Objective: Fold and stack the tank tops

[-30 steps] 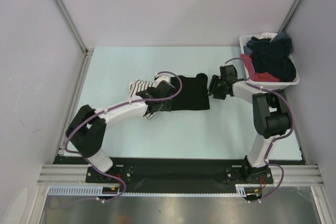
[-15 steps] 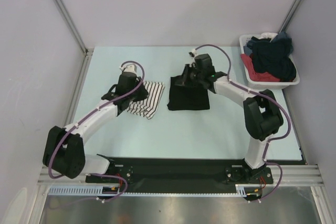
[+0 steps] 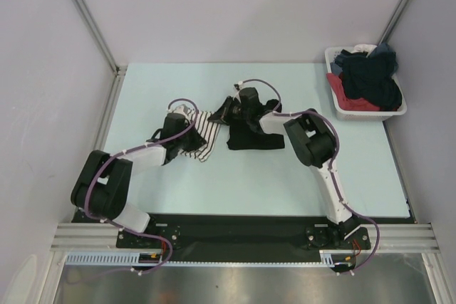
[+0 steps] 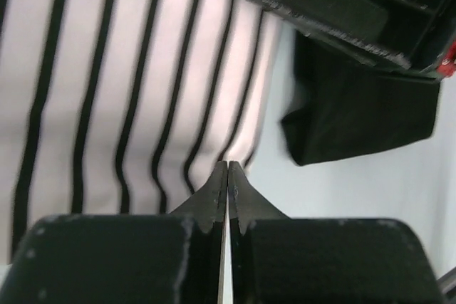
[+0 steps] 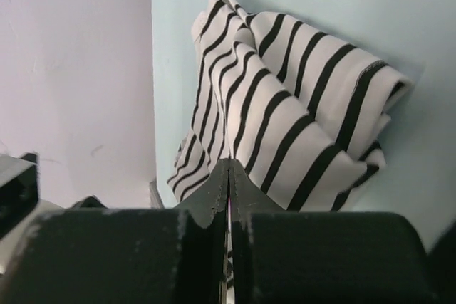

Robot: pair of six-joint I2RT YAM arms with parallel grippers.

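left gripper [image 4: 227, 176]: shut and empty, tips together over the striped tank top [image 3: 203, 140], with no cloth pinched.
right gripper [image 5: 228, 170]: also shut and empty, just above that top (no fabric between its tips).
black tank top [image 3: 255, 133]: a flat folded rectangle on the table [image 3: 299, 176], just beside the striped one, with no grip on it.
just changed: both jaws stood apart a second ago; the right arm has swung from the black top to the striped one.
meaning: the black top looks folded, the striped fold is starting, and stacking is not yet done.
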